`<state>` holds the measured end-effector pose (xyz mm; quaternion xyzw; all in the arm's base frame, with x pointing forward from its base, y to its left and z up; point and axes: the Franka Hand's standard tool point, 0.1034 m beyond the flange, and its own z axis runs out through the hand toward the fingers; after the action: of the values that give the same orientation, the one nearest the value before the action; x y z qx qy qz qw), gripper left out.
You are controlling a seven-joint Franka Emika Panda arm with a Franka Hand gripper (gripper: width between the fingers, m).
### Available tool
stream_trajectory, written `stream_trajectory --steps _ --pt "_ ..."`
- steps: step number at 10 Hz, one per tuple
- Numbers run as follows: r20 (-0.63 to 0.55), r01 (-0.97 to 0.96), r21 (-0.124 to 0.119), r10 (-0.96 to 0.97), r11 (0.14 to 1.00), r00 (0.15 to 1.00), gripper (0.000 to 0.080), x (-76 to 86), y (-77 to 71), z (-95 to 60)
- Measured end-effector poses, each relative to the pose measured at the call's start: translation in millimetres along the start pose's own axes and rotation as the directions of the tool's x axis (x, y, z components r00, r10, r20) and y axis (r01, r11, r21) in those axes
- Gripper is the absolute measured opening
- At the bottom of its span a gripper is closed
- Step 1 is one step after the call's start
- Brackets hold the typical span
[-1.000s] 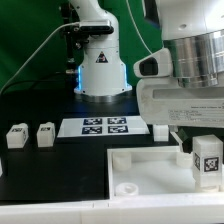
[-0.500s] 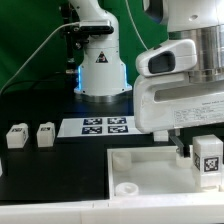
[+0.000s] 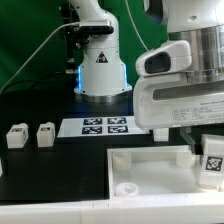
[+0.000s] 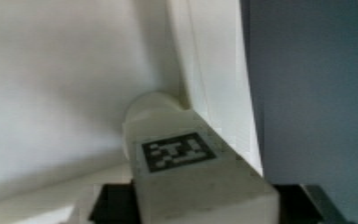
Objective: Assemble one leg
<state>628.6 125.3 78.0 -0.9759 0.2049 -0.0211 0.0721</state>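
Note:
My gripper (image 3: pixel 210 150) hangs over the right end of the wide white plate (image 3: pixel 140 165) and is shut on a leg (image 3: pixel 210 162), a chunky white post with a black-and-white tag, tilted a little. In the wrist view the held leg (image 4: pixel 185 160) fills the middle between the dark fingers (image 4: pixel 114 205), with the plate's edge (image 4: pixel 211 70) right behind it. Two more legs (image 3: pixel 16 135) (image 3: pixel 46 133) stand on the black table at the exterior view's left. Another leg (image 3: pixel 160 132) peeks out behind the arm.
The marker board (image 3: pixel 106 126) lies flat behind the plate. The robot base (image 3: pixel 100 65) stands at the back before a green backdrop. A light edge (image 3: pixel 50 212) runs along the table's front.
The gripper with the leg has turned a little in place over the plate's right end; the leg now looks tilted.

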Motion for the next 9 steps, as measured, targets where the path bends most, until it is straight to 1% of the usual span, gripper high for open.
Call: stream_trajectory --steps 2,3,4,5,7,9 --pt "0.005 -0.204 0.006 0.204 0.979 0.979 0.0316 -0.3 0.3 0.3" --pt "0.01 -0.312 0.009 0.312 0.95 0.95 0.0316 -0.8 -0.1 0.6" --pt "0.017 -0.417 0.019 0.417 0.909 0.909 0.0314 -1.1 0.5 3.7" --pt "0.02 -0.52 0.036 0.519 0.854 0.854 0.0307 1.2 3.3 6.9" --pt "0.05 -0.758 0.063 0.756 0.649 0.652 0.0301 1.7 4.1 8.2" --pt "0.083 -0.867 0.087 0.863 0.491 0.498 0.0301 1.9 4.6 8.7"
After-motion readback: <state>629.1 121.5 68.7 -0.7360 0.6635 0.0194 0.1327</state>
